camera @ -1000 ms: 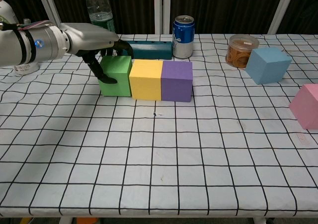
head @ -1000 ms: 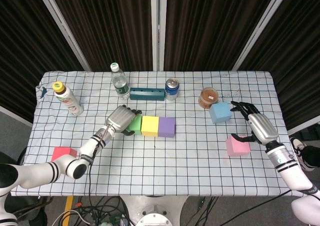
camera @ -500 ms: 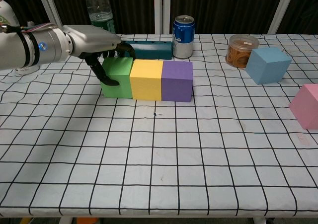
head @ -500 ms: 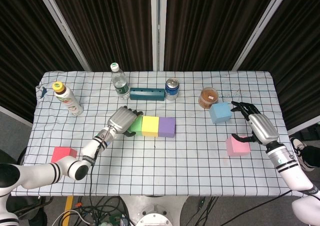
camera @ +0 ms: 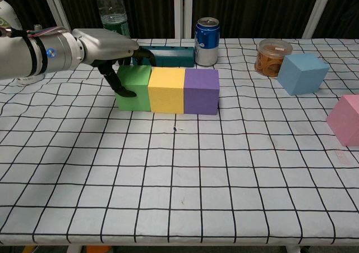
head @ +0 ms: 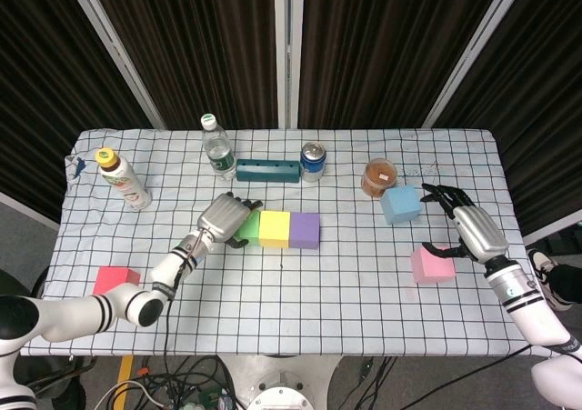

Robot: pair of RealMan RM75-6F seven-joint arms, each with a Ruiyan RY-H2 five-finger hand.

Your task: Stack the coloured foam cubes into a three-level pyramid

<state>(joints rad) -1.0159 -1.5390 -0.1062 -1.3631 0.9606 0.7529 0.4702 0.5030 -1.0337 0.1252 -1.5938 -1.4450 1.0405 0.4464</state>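
Note:
Green (camera: 134, 90), yellow (camera: 166, 90) and purple (camera: 201, 91) cubes stand touching in a row at the table's middle. My left hand (camera: 106, 44) lies over the green cube (head: 247, 228) and grips it, thumb on its front-left face and fingers behind. A blue cube (head: 400, 205) sits at the right and a pink cube (head: 430, 264) nearer the front. My right hand (head: 473, 230) hovers just right of both with its fingers spread, holding nothing. A red cube (head: 115, 279) lies alone at the front left.
Along the back stand a sauce bottle (head: 123, 179), a water bottle (head: 215, 146), a teal holder block (head: 267, 170), a blue can (head: 312, 161) and a brown jar (head: 378, 176) touching the blue cube. The checkered cloth (camera: 179, 180) covers the table.
My left hand has pushed the green cube a little to the right, and the whole three-cube row has shifted slightly that way. The right hand has barely moved.

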